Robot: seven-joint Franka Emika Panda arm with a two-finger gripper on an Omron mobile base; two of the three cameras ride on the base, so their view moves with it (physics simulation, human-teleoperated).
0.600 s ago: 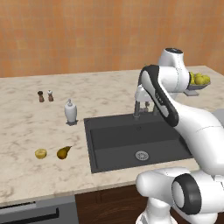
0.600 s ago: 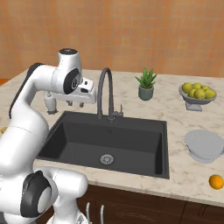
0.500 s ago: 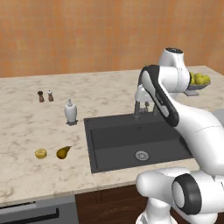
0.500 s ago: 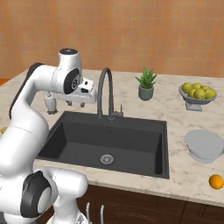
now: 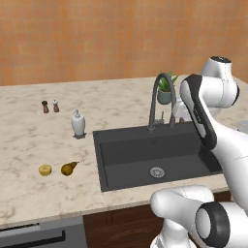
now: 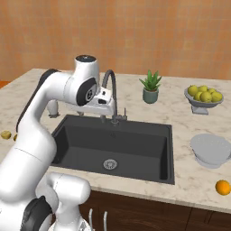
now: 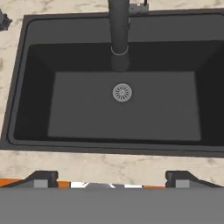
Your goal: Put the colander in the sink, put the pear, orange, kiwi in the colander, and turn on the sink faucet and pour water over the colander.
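Colander (image 6: pixel 211 149) sat on the worktop (image 6: pixel 187 117) right of the sink (image 6: pixel 113 146), well apart from the released, empty tool (image 7: pixel 111 177).

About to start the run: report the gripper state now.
Gripper: open, holding nothing, hanging above the sink.
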